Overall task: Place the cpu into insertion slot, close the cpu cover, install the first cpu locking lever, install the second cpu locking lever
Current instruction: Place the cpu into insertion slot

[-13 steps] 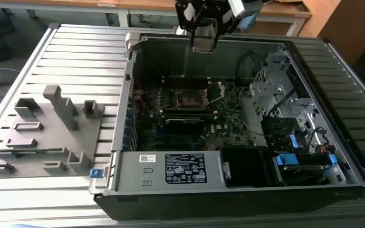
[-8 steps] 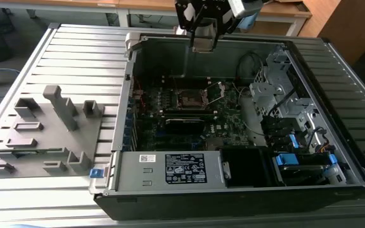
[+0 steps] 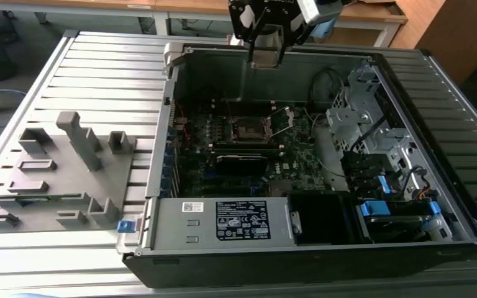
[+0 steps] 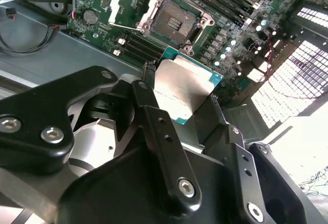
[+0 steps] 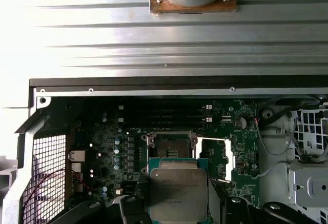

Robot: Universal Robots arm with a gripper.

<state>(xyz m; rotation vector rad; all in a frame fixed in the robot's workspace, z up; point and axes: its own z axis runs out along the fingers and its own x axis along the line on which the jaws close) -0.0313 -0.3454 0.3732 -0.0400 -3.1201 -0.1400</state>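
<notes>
Table: slatted bare-metal bench top [image 3: 97,68], carrying everything below.
Case: black and silver desktop computer case [image 3: 305,261], lying on its side with the side panel off and the inside exposed.
Fixture: grey moulded parts holder [image 3: 56,180], on the table at the exterior view's left of the case.
Board: green circuit board [image 3: 297,167], flat on the case floor.
Gripper: black two-finger gripper [image 3: 268,59] [image 4: 179,88] [image 5: 178,203], hanging above the case's far wall. Its jaws are clamped on two opposite edges of the chip.
Cover: the cpu cover [image 5: 213,140], a thin silver window frame, swung open beside the socket.
Slot: the insertion slot [image 3: 248,130] [image 4: 177,24] [image 5: 169,144], a square black socket on the board, uncovered with nothing seated in it.
Chip: the cpu [image 4: 187,88] [image 5: 178,193], a flat square with a dull grey metal top, held in the jaws in the air, well above the slot.
</notes>
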